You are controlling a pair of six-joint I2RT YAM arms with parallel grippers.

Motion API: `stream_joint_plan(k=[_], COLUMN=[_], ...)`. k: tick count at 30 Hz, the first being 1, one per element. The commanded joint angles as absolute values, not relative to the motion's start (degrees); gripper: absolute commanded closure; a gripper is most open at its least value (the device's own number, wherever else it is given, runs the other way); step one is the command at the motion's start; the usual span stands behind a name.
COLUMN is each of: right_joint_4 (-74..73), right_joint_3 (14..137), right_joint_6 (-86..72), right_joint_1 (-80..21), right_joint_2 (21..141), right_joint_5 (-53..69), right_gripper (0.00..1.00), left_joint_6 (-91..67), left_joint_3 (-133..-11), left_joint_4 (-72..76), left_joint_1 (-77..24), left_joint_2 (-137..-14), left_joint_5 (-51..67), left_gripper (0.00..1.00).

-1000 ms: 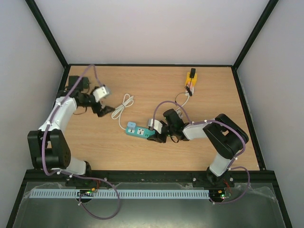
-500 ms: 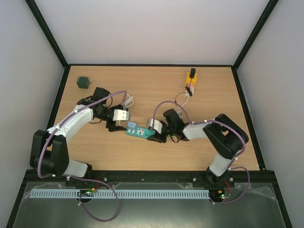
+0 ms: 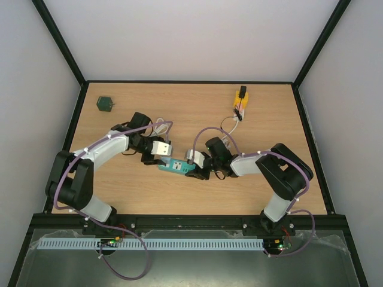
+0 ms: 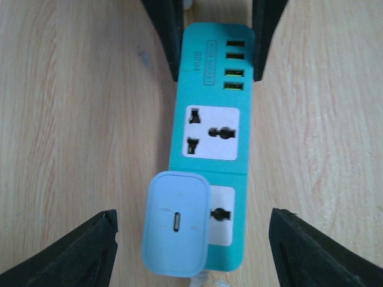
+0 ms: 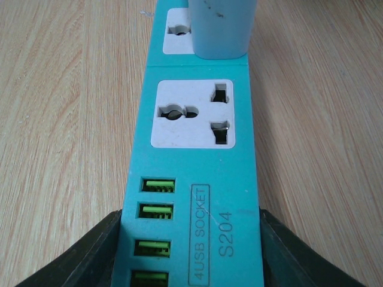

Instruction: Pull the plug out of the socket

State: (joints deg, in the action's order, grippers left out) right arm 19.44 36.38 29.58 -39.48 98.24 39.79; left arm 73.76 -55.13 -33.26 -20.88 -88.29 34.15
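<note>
Wooden tabletop [image 3: 269, 119] carries a teal plastic power strip [image 4: 212, 131], with a pale blue rectangular plug [image 4: 176, 230] seated in its end socket. The right gripper [image 5: 190, 239] pinches the strip's USB end. The left gripper [image 4: 192, 220] straddles the plug, fingers spread wide.

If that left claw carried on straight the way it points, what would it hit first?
The left gripper would likely meet the pale blue plug first; it stands up from the teal power strip between the open fingers, though depth is unclear.

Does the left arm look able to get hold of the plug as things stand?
Probably yes. The left gripper is open with its fingers either side of the plug, nothing between them and it, while the right gripper clamps the power strip at its USB end.
</note>
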Motion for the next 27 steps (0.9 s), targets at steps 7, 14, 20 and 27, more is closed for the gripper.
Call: stream_joint_plan(k=[7,14,20,27], right_joint_4=[16.8,16.9,17.2,18.6], right_joint_3=[34.3,34.1,33.8,32.6], right_joint_6=[31.7,32.0,31.9,31.6], right_joint_1=[-38.9,-38.9,-38.9,-38.9], right_joint_2=[98.0,97.8,97.5,96.4], right_joint_5=[36.4,36.6,36.7,37.1], right_gripper=[0.92,0.91,0.77,0.49], left_joint_6=[75.5,75.8,75.0,72.0], left_joint_3=[-54.2,-54.2,-53.7,-51.9], left_joint_4=[-31.1,-31.6,-31.8,-30.4], left_joint_1=[-22.9,-22.9,-23.7,-26.7], left_joint_2=[-89.5,-89.8,-89.3,-88.7], left_joint_5=[30.7,29.7,30.2,29.7], left_gripper=[0.49,0.58,0.69,0.76])
